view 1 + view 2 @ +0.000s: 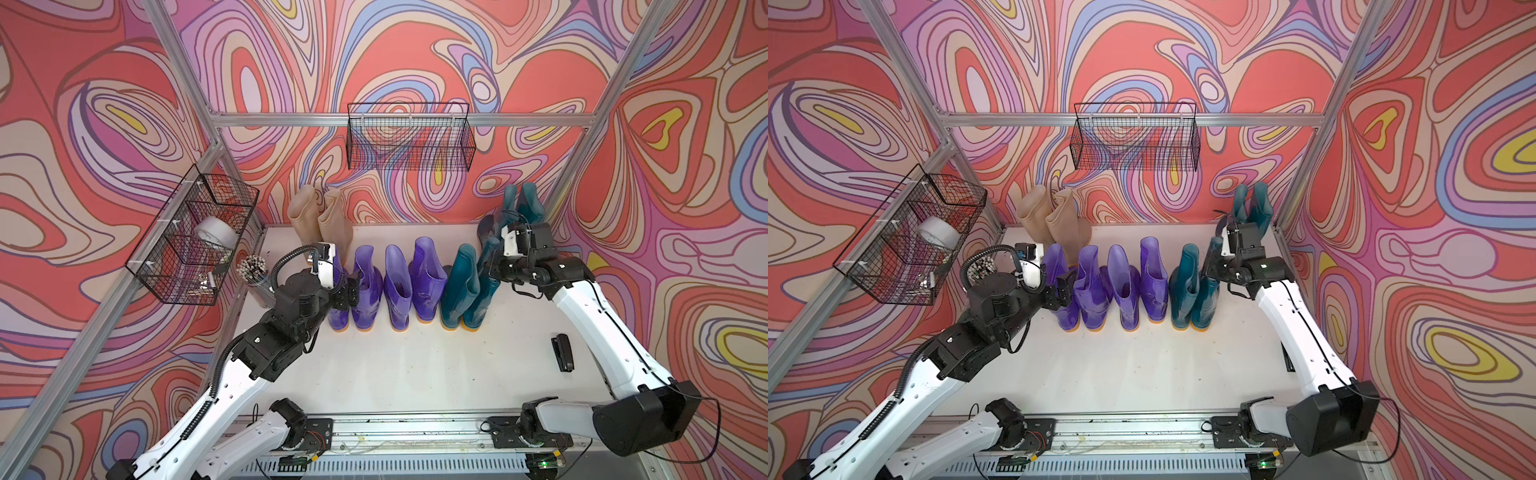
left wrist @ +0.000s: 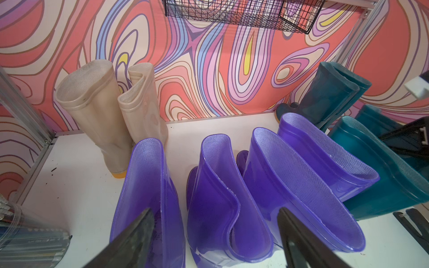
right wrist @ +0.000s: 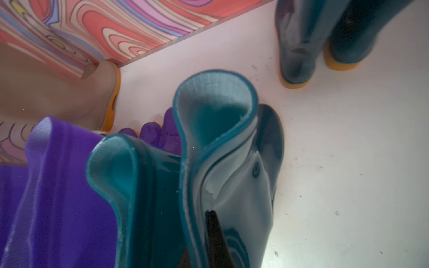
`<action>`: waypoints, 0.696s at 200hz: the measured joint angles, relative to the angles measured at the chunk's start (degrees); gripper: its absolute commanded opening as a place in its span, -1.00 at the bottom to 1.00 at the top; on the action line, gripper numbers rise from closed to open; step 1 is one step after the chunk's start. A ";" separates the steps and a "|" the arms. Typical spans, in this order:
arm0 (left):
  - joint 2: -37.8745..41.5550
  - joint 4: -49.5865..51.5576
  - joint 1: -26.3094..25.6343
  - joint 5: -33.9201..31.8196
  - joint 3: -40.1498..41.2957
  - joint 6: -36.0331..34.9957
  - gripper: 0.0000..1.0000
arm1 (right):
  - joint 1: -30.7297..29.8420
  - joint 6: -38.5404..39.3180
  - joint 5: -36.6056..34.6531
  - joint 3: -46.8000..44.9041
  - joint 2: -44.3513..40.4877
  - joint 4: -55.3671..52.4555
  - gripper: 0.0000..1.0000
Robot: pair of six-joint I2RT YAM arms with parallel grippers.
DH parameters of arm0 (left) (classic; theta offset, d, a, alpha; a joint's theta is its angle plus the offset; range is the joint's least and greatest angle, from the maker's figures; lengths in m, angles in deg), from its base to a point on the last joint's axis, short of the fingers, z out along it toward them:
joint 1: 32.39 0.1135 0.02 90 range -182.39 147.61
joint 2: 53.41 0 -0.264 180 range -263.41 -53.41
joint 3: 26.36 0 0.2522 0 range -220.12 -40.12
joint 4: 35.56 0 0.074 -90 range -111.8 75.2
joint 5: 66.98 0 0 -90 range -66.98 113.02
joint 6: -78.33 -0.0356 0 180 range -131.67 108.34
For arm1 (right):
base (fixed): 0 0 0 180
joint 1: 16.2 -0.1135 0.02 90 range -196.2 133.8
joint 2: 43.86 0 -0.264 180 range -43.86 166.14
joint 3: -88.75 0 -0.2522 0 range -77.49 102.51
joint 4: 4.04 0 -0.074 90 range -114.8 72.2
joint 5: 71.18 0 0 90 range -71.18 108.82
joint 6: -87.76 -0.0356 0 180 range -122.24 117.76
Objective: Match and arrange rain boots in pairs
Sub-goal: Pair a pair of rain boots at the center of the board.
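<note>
Right jaws pinch the cuff of a teal boot (image 3: 232, 176); left jaws gape. Move it upright, snug against its mate (image 3: 144, 185).

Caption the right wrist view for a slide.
Right gripper shut on the folded cuff of a glossy dark teal rubber boot.

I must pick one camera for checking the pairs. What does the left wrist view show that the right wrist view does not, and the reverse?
Only the left wrist view: the wire basket, the cup of pencils, all four purple boots and the open left gripper. Only the right wrist view: how the right gripper is shut on the folded top of a teal boot. Both: beige boots, some purple boots, other teal boots, the white table.
</note>
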 measured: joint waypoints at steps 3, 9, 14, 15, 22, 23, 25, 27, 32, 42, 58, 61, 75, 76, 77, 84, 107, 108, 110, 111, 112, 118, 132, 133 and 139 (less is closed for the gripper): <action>0.00 0.00 0.00 0.00 0.00 0.00 0.70 | -0.39 0.13 0.33 0.02 0.42 0.35 -1.00; 0.00 0.00 0.00 -0.02 0.00 0.00 0.71 | -1.51 0.44 1.14 0.02 1.66 1.33 -1.00; 0.00 0.00 0.00 -0.04 0.00 0.00 0.71 | -2.38 0.72 1.73 0.04 2.54 1.99 -1.00; 0.00 0.00 0.00 -0.04 0.00 0.00 0.71 | -2.51 0.74 1.84 0.04 2.67 2.14 -1.00; 0.00 0.00 0.00 -0.07 0.00 0.00 0.71 | -3.72 0.98 2.71 0.04 3.67 3.30 -1.00; 0.00 0.00 0.00 -0.07 0.00 0.00 0.71 | -3.85 1.03 2.75 0.04 3.74 3.45 -1.00; 0.02 0.00 0.00 -0.11 0.00 0.00 0.70 | -4.11 1.03 2.91 0.04 3.89 3.74 -1.00; 0.02 0.00 0.00 -0.15 0.00 0.00 0.70 | -4.46 1.11 3.06 0.04 4.07 4.11 -1.00; 0.02 0.00 0.00 -0.24 0.00 -0.02 0.71 | -5.16 1.22 3.30 0.07 4.31 4.74 -1.00; 0.07 0.00 0.00 -0.31 0.02 -0.02 0.71 | -6.47 1.44 3.32 0.04 4.42 5.35 -1.00; 0.13 -0.02 0.00 -0.42 0.11 -0.02 0.70 | -7.39 1.70 2.25 0.04 4.31 5.46 -1.00; 0.13 -0.02 0.00 -0.42 0.13 -0.02 0.71 | -7.43 1.77 1.88 0.02 4.28 5.49 -1.00; 0.13 0.00 0.00 -0.42 0.20 -0.02 0.70 | -7.45 2.21 -0.96 -0.52 3.54 5.33 -1.00; 0.13 0.00 0.00 -0.39 0.20 -0.02 0.70 | -7.43 2.27 -1.31 -0.63 3.39 5.29 -1.00; 0.13 -0.02 0.00 -0.39 0.22 -0.02 0.71 | -7.41 2.34 -1.53 -0.70 3.28 5.22 -1.00; 0.13 0.00 0.00 -0.39 0.22 -0.02 0.70 | -7.34 2.56 -3.13 -1.22 2.45 5.01 -1.00; 0.13 -0.02 0.00 -0.39 0.22 0.00 0.70 | -7.28 3.43 -7.76 -4.42 -1.38 4.87 -1.00; 0.13 -0.02 0.00 -0.39 0.22 -0.02 0.70 | -7.26 3.45 -7.87 -4.52 -1.46 4.87 -1.00; 0.13 0.00 0.00 -0.39 0.24 -0.02 0.70 | -7.23 3.54 -8.15 -4.70 -1.66 4.87 -1.00; 0.13 -0.02 0.00 -0.39 0.24 -0.02 0.70 | -7.21 3.63 -8.52 -4.92 -1.86 4.92 -1.00; 0.13 -0.02 0.00 -0.39 0.22 -0.02 0.70 | -7.19 3.65 -8.66 -4.98 -1.95 4.92 -1.00; 0.13 -0.02 0.00 -0.39 0.24 0.00 0.70 | -7.10 3.82 -9.62 -5.60 -2.49 4.98 -1.00; 0.11 -0.02 0.00 -0.39 0.24 -0.02 0.71 | -6.36 3.93 -11.13 -7.08 -3.78 5.35 -0.83; 0.11 -0.02 0.00 -0.39 0.24 -0.02 0.70 | -6.29 3.91 -11.17 -7.17 -3.85 5.38 -0.79; 0.11 0.00 0.00 -0.39 0.24 -0.02 0.71 | -5.79 3.85 -11.32 -7.78 -4.44 5.57 -0.60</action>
